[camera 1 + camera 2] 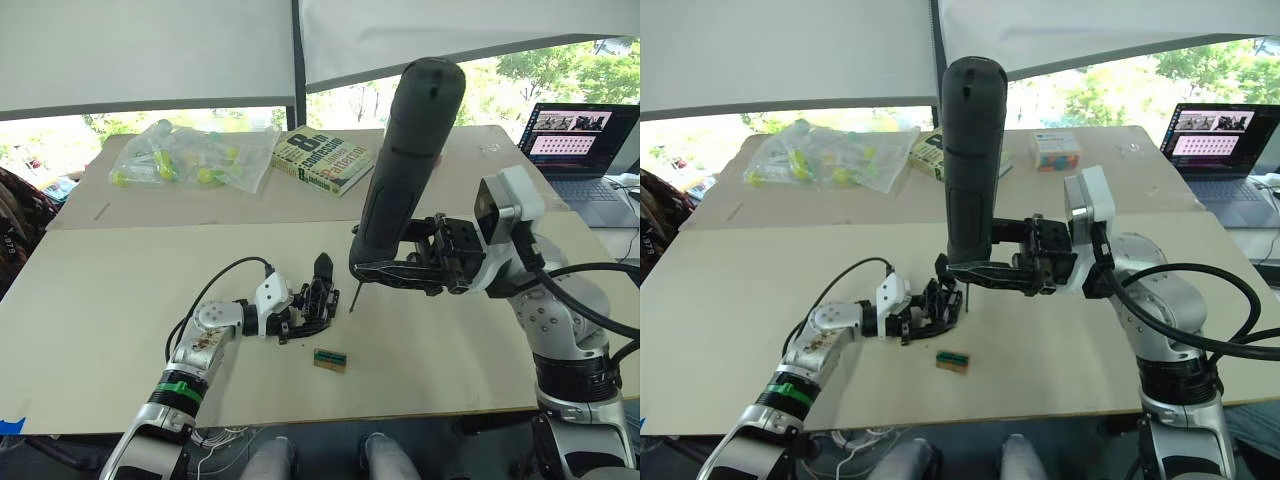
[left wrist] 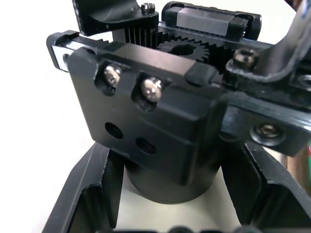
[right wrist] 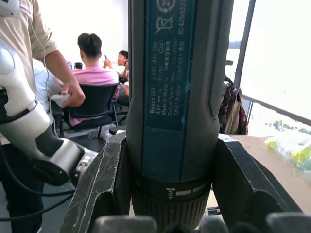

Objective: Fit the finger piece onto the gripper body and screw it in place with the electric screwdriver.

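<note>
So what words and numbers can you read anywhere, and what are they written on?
"Bosch GO", "3,6V", "Made in", "Robert Bosch" and "GERMANY": on the label of the electric screwdriver, which the right gripper holds. Some of the rest of that label is too small to read.
"8" and "Confession": on the book; its other words are too blurred.
The laptop screen is too small to read.
</note>
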Available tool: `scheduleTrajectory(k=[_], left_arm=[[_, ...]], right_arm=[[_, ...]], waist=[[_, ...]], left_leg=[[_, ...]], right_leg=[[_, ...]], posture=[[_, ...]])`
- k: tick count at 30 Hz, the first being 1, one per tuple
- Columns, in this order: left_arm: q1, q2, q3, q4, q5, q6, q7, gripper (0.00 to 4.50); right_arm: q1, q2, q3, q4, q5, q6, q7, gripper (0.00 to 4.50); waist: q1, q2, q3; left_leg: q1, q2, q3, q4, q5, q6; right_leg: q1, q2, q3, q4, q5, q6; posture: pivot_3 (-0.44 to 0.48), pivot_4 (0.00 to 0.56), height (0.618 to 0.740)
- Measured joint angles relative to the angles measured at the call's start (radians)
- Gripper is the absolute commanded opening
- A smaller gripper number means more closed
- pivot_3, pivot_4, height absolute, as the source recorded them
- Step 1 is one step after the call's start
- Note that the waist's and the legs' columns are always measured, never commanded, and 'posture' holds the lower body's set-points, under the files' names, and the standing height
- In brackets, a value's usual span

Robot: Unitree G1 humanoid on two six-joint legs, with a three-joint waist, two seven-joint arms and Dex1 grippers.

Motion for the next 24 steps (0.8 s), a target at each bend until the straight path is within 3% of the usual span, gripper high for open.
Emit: scheduleTrajectory(k=[4,6,9,24], left_arm=[[-0.002,-0.012,0.007,0.02,-0.003,-0.005,0.002,2.33],[-0.002,-0.016,0.01,0.021,-0.005,-0.002,0.004,3.36],[0.009,-0.024,0.021,0.009,-0.012,0.005,0.023,4.45],[0.194,-0.022,0.044,-0.231,-0.01,0.05,0.175,4.45]], right_arm=[[0.003,0.0,-0.001,-0.006,0.001,0.01,-0.003,1.92],[0.003,-0.001,-0.002,-0.01,0.002,0.012,-0.006,1.92],[0.003,-0.007,-0.003,-0.012,0.007,0.017,-0.006,1.92],[0.003,-0.014,-0.005,-0.012,0.02,0.026,-0.005,1.92]], waist=[[0.002,0.0,0.0],[0.003,0.0,0.0],[0.003,0.0,0.0],[-0.014,0.0,0.0]], left_leg=[[0.0,0.0,0.0,0.0,0.0,0.0],[0.001,0.0,0.0,0.0,0.0,0.0],[0.001,0.0,0.0,0.0,0.0,0.0],[0.0,0.001,0.0,0.0,0.0,0.0]], right_leg=[[0.001,0.0,0.0,0.0,0.0,0.0],[0.001,0.0,0.0,0.0,0.0,0.0],[0.001,0.0,0.0,0.0,0.0,0.0],[0.0,0.0,0.0,0.001,0.0,0.0]], posture=[[0.0,0.15,0.737],[0.0,0.15,0.737],[0.0,0.15,0.737],[0.0,0.15,0.737]])
